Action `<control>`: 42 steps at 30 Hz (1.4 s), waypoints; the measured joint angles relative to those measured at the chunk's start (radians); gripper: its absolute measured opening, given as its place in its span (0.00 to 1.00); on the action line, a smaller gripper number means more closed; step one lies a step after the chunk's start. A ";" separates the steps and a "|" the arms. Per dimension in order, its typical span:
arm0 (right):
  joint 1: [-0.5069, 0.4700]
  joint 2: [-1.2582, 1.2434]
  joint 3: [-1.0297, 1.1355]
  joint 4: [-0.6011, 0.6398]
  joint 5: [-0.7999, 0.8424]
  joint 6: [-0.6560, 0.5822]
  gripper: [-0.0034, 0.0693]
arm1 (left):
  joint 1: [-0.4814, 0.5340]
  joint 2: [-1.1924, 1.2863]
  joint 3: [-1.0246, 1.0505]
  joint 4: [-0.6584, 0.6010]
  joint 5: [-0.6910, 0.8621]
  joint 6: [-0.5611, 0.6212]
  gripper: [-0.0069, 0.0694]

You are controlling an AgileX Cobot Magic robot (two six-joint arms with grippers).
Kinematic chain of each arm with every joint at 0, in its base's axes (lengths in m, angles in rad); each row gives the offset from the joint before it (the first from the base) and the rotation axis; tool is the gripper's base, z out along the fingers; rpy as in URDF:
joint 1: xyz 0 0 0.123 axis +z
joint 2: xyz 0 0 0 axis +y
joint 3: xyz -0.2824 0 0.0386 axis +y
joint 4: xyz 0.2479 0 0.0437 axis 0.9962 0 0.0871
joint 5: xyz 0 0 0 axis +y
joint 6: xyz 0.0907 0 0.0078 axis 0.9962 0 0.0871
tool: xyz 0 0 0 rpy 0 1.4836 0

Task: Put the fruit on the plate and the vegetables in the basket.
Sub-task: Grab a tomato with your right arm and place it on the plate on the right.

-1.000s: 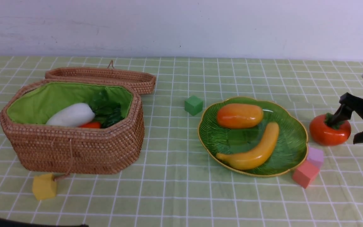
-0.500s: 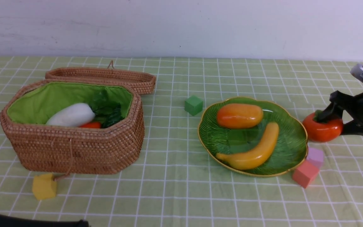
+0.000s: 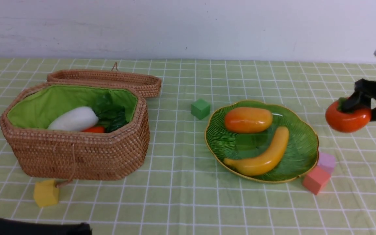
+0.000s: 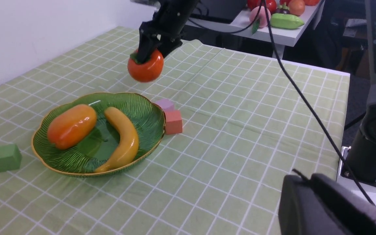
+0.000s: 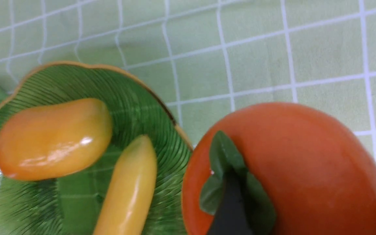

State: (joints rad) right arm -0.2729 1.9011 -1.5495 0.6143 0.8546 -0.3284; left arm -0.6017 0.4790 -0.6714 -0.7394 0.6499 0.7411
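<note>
Front view shows the right pincer [image 3: 359,109] clamped on the persimmon [image 3: 348,117], one finger on its leafy cap, lifted clear of the bench [image 3: 181,202] so it can cross the rim of the plate [image 3: 305,156]. Mango [image 3: 248,119] and banana [image 3: 263,158] already lie there. Radish [image 3: 73,119] sits in the basket [image 3: 77,156]. Left pincer is closed, empty.

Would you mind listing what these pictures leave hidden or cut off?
- Eggplant: not visible in any view; if it is in the basket, the wall and radish hide it.
- Carrot: front view, only a sliver shows behind the basket rim.
- Left gripper: left wrist view, a dark blurred shape cut by the bottom edge.
- Right gripper: front view, the arm is cut by the right edge; the persimmon covers its far finger.
</note>
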 joint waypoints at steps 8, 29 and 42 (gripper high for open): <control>0.164 -0.114 0.000 0.001 0.208 0.001 0.76 | 0.000 0.000 0.000 0.099 0.000 -0.001 0.12; 0.502 0.063 0.030 -0.046 -0.170 0.021 0.91 | 0.000 0.000 0.000 0.306 -0.157 -0.134 0.12; 0.452 -0.164 0.029 -0.177 0.147 0.156 0.67 | 0.000 0.000 0.000 0.361 -0.170 -0.258 0.12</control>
State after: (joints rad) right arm 0.1794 1.7372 -1.5206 0.4369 1.0019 -0.1722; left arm -0.6017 0.4790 -0.6714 -0.3785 0.4803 0.4830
